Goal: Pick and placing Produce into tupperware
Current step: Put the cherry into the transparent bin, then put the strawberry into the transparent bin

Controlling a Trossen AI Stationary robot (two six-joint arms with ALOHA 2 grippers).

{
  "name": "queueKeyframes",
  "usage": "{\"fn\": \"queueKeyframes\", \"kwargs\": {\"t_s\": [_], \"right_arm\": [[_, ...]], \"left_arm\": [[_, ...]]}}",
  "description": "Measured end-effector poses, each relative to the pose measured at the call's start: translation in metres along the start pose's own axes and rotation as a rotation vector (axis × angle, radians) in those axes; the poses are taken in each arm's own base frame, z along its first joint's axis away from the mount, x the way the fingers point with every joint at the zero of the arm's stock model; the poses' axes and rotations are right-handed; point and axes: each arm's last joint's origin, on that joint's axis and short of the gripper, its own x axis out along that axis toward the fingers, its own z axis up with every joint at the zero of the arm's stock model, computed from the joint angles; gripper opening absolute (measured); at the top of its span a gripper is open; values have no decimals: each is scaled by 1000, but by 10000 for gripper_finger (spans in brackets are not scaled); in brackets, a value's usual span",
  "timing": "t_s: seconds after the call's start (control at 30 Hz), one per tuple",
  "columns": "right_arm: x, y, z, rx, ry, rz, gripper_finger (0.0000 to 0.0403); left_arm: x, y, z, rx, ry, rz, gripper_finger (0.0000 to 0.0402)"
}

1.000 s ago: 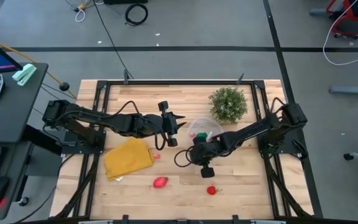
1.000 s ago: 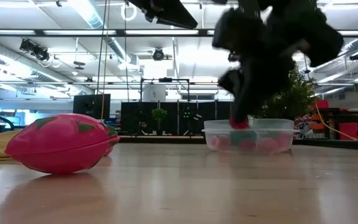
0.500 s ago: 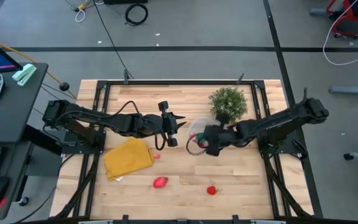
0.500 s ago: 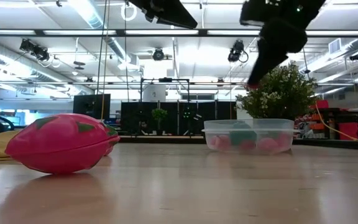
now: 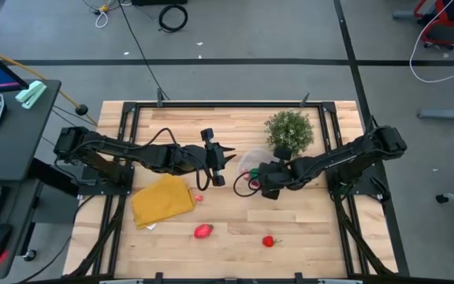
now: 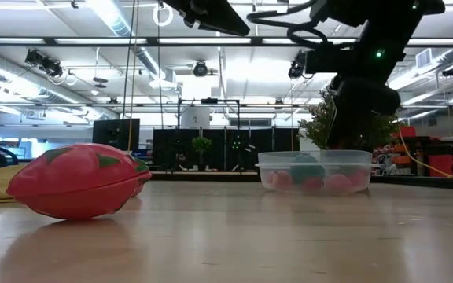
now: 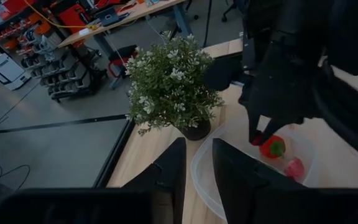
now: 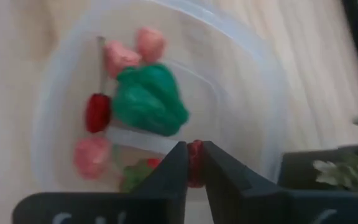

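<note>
The tupperware (image 5: pixel 250 162) is a round clear bowl on the table beside the potted plant (image 5: pixel 288 131). It holds a green piece (image 8: pixel 149 99), pink pieces and a red piece (image 8: pixel 97 112). My right gripper (image 8: pixel 195 149) hovers over the bowl's rim, shut on a small red piece of produce; the left wrist view shows it (image 7: pixel 258 138) above the bowl. My left gripper (image 7: pixel 197 171) is open and waits in the air left of the bowl. Loose on the table lie a large pink piece (image 5: pixel 203 230), a red strawberry (image 5: pixel 268 241) and a tiny red piece (image 5: pixel 199 197). My right gripper pinches the small red piece (image 8: pixel 195 160) between its two fingers (image 8: pixel 166 174), which point down from above. The piece is lifted clear and sits over the bowl, just above the produce inside.
A folded yellow cloth (image 5: pixel 162 199) lies at the left near side of the table. The bushy plant stands right behind the bowl, close to my right arm (image 6: pixel 360 86). Bare wood stretches along the near edge around the loose pieces.
My right gripper rose high above the bowl, drew back toward the table's right, then came down again over the bowl, keeping the red piece held throughout. The left arm kept still.
</note>
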Motion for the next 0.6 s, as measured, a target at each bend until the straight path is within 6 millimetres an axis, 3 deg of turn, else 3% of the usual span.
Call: {"fn": "queueKeyframes", "kwargs": {"t_s": [0.6], "right_arm": [[-6,-5,5,1,-43,35,126]], "left_arm": [[0,0,0,3,4,0,74]]}}
